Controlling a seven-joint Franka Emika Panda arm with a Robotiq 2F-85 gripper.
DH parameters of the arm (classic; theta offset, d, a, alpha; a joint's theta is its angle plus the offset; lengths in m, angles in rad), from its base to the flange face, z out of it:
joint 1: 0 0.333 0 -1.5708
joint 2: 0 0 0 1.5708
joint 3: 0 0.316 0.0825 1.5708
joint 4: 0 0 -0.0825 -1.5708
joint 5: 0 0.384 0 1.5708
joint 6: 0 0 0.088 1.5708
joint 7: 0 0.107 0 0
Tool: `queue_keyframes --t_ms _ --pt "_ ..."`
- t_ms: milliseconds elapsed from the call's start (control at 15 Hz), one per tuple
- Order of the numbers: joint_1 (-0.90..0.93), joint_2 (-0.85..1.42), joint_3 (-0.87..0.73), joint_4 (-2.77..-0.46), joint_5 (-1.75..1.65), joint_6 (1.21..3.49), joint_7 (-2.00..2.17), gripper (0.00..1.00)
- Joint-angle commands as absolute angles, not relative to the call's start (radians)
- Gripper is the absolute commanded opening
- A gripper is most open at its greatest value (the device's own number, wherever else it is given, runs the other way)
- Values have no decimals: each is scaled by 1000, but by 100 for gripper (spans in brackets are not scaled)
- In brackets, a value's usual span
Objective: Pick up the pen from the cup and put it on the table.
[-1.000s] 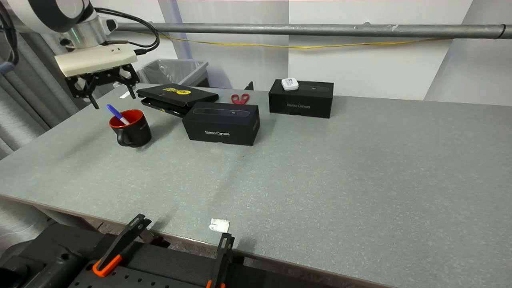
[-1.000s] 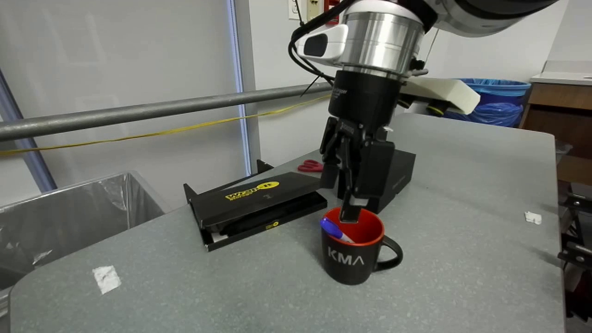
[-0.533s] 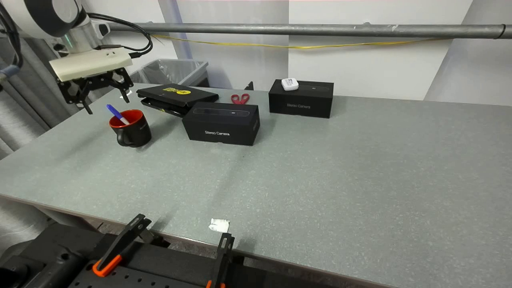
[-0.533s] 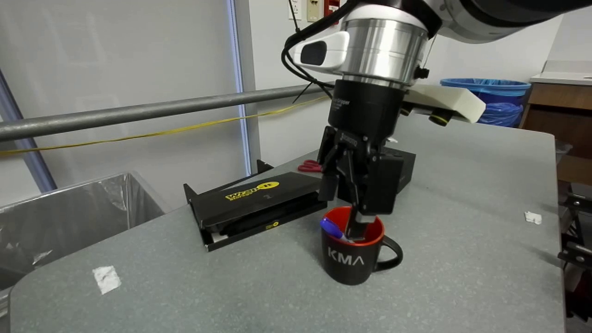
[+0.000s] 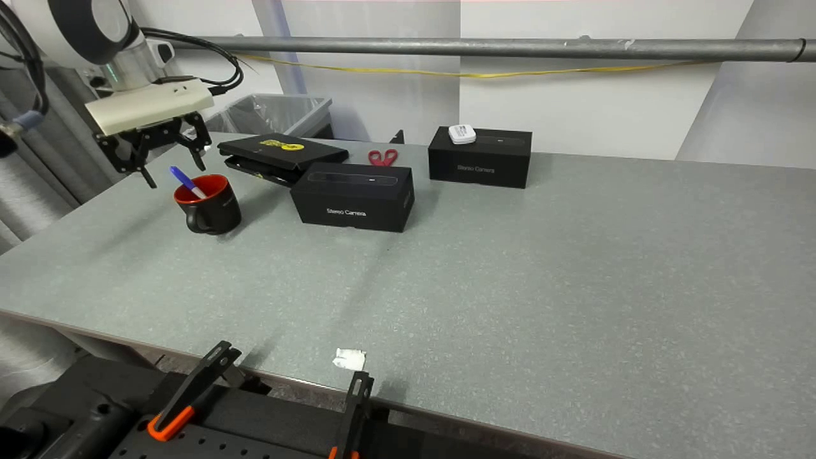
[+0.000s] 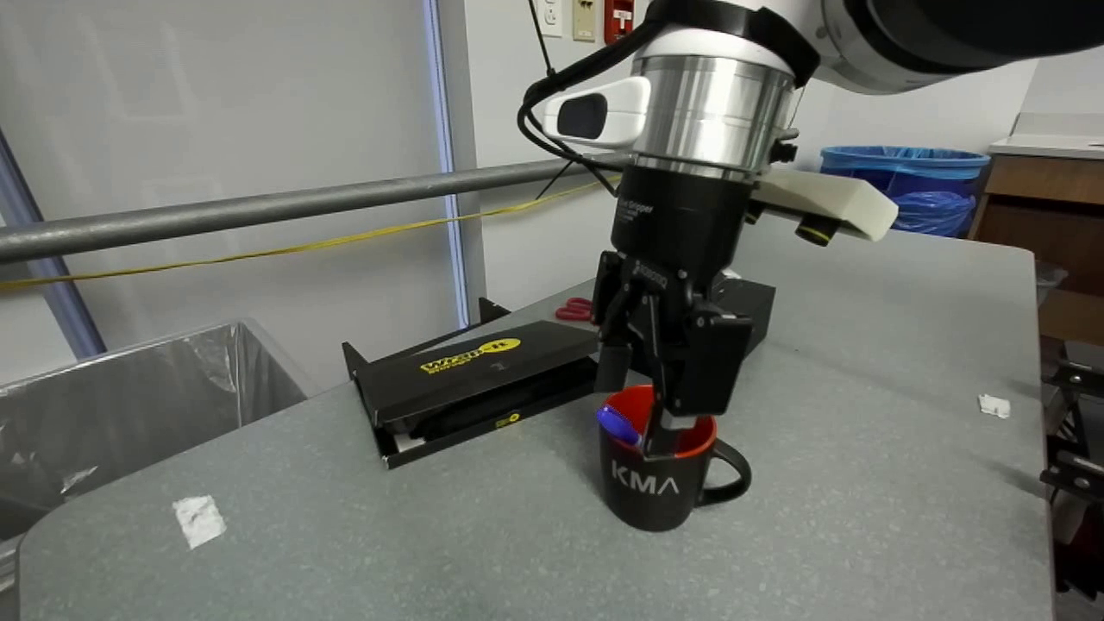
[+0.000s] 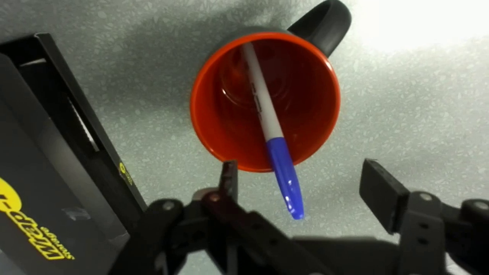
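- The pen (image 7: 272, 130) leans in the cup (image 6: 638, 496), its blue cap jutting past the rim and its whitish barrel slanting down inside.
- The cup (black outside, red within, lettered "KMA") stands upright on the grey speckled counter (image 5: 574, 287), near the end edge by the curtain (image 5: 70, 143); its handle points toward the long edge beside the black clamps (image 5: 200, 382).
- The gripper (image 7: 300, 172) hangs at the capped end of the pen, jaws spread wide: in the wrist view the cap lies between the fingertips (image 7: 382, 194) with a gap on each side. Whether a finger touches the cup, I cannot tell.
- Toward the edge along the metal bar (image 5: 484, 46) lies a flat black box (image 6: 500, 371) marked "Wrap-It", its lid slightly raised.
- A "Stereo Camera" box (image 5: 354, 197) sits just beside it, with red scissors (image 5: 382, 157) nearer that same edge.
- Another "Stereo Camera" box (image 5: 478, 162) sits farther along that edge, a small white object (image 5: 462, 134) on top.
- One white scrap (image 5: 350, 359) lies by the clamp edge of the counter; another scrap (image 6: 199, 521) lies near the rounded corner beside the plastic-lined bin (image 6: 278, 355).
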State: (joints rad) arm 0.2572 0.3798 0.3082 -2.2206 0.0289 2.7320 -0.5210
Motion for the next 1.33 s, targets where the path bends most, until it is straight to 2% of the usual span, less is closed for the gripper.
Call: queue_keyframes --t_ms 0,267,467,800,1267 --pt "211 407 353 -2199 11 2747 -526 53" --pt "196 420 365 -2194 10 2750 -527 21" --pt "189 423 363 -2192 9 2750 -523 1" --pt "180 377 370 -2214 15 2758 -509 4" --pt "200 35 416 -2389 69 2732 -457 4"
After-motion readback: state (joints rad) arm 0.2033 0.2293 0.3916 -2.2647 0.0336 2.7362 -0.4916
